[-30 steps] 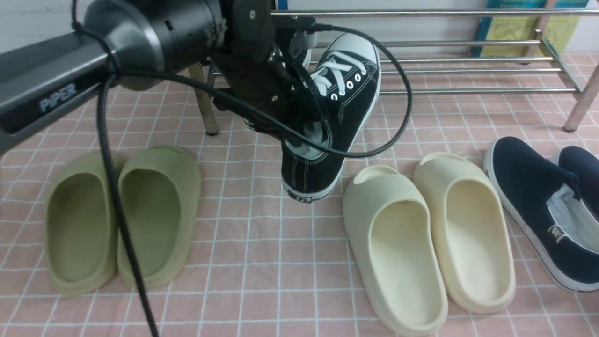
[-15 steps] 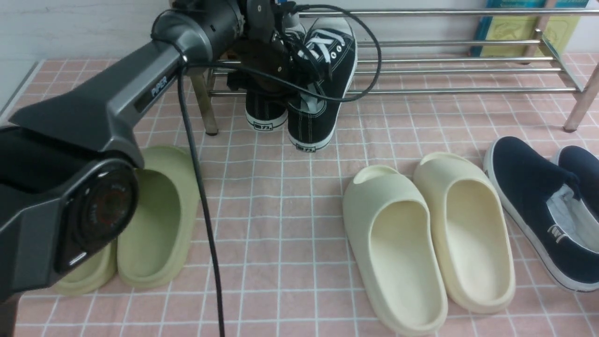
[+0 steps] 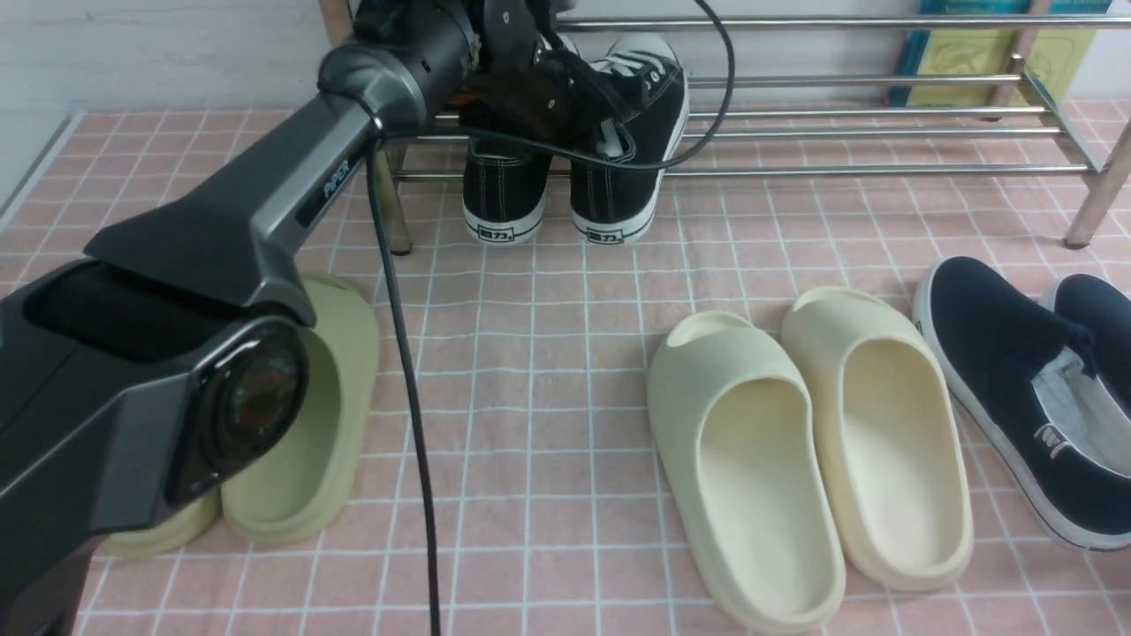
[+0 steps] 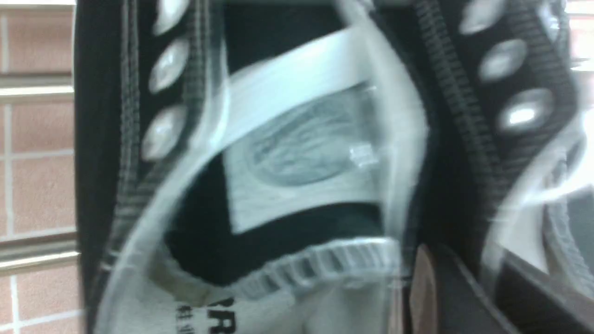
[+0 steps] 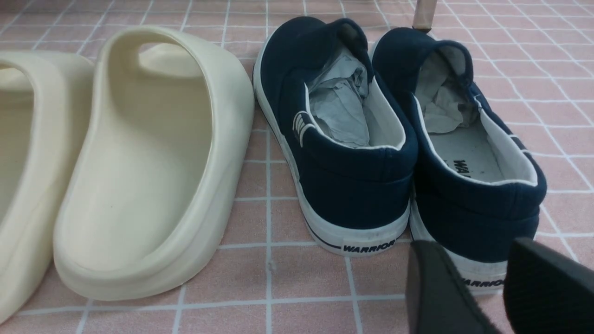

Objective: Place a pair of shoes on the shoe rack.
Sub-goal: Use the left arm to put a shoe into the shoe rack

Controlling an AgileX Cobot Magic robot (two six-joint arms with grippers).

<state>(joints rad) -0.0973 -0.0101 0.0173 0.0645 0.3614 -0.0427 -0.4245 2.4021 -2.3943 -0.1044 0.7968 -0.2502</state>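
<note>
The pair of shoes, two black sneakers with white soles, sits side by side at the left end of the shoe rack [image 3: 884,132]. The left sneaker [image 3: 505,190] and right sneaker [image 3: 623,190] hang their heels over the front rod, toes pointing to the wall. My left arm's wrist [image 3: 521,71] reaches over them and hides the fingers in the front view. In the blurred left wrist view my left gripper [image 4: 464,262] straddles a black canvas shoe wall [image 4: 445,185]; whether it still presses is unclear. My right gripper [image 5: 478,250] hovers open behind the navy slip-ons' heels.
On the pink checked floor cloth lie green slides [image 3: 305,415] on the left, cream slides [image 3: 795,459] in the middle and navy slip-ons [image 3: 1016,397] on the right. Rack legs stand at the left [image 3: 389,203] and right [image 3: 1096,194]. The left arm's cable [image 3: 402,371] hangs down.
The left arm carried the right sneaker from above the floor back and down onto the rack. It went from hanging tilted to resting beside the left one on the rods.
</note>
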